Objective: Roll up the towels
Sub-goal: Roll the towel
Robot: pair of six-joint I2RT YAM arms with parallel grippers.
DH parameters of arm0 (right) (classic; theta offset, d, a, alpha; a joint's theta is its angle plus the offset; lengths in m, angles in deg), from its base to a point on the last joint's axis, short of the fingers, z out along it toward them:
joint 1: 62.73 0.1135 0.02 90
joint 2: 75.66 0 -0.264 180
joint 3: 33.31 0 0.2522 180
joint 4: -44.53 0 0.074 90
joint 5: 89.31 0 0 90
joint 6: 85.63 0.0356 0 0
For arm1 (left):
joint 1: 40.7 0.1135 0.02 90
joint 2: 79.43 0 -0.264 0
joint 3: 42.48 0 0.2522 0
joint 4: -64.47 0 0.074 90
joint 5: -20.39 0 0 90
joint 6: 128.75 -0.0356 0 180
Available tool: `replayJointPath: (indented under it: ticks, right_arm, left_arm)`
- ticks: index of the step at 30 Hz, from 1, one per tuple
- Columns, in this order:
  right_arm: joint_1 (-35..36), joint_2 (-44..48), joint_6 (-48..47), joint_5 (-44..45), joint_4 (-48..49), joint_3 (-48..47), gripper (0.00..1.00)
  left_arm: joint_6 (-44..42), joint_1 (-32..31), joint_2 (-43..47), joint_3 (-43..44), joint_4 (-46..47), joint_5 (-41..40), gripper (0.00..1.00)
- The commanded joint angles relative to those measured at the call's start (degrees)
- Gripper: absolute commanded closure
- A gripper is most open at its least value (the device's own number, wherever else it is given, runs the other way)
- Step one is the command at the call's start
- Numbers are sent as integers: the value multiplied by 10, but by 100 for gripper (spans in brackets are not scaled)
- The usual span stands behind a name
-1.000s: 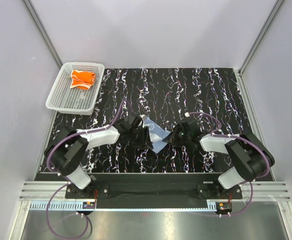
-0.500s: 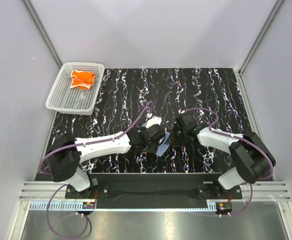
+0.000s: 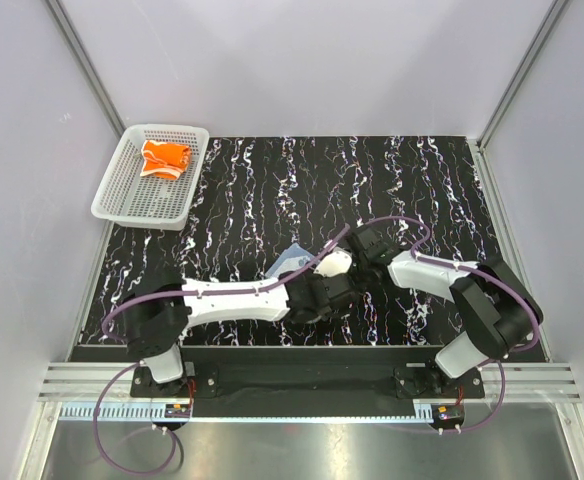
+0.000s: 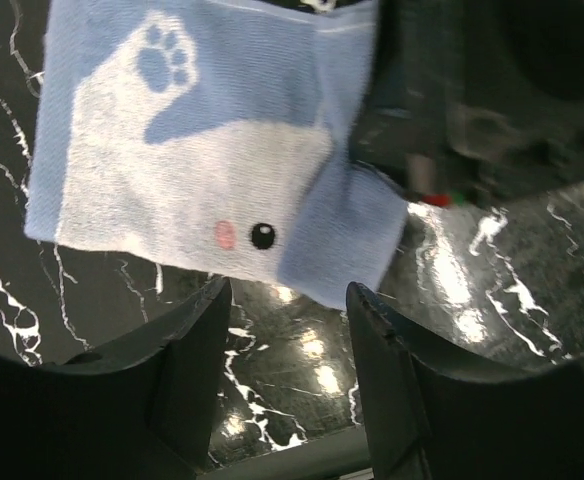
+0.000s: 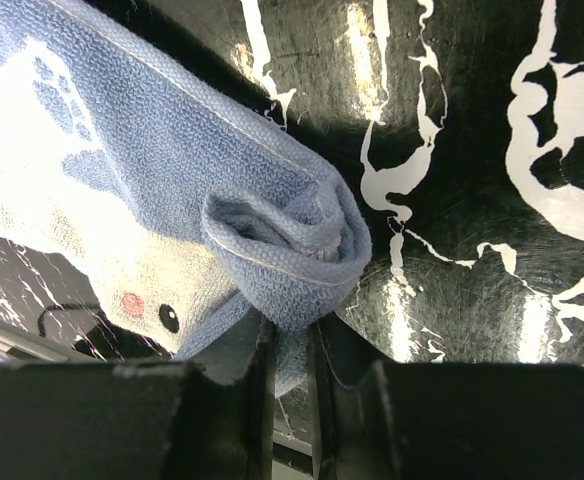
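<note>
Light blue towel with a white cartoon animal print, on the black marbled table near its front edge, between the two grippers. One end curled into a loose roll, the rest lying open, print up. Right gripper pinching that rolled end, fingers pressed close with only a fold of cloth between them. Left gripper stretched across from the left side, fingers spread apart with nothing between them. Towel's near edge just beyond those fingertips; whether touching them, not clear. Orange towel bunched in the white mesh basket at the far left corner, well apart from both arms.
</note>
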Motion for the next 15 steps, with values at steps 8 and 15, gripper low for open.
replayJointPath:
  ticks: [8, 15]
  right_arm:
    - [9, -8, -7, -2, -31, -20, 85]
    - [9, -6, -9, -12, -32, -23, 86]
  left_arm:
    - [-69, -52, -32, 29, 83, -38, 42]
    - [-97, -52, -59, 6, 132, -20, 41]
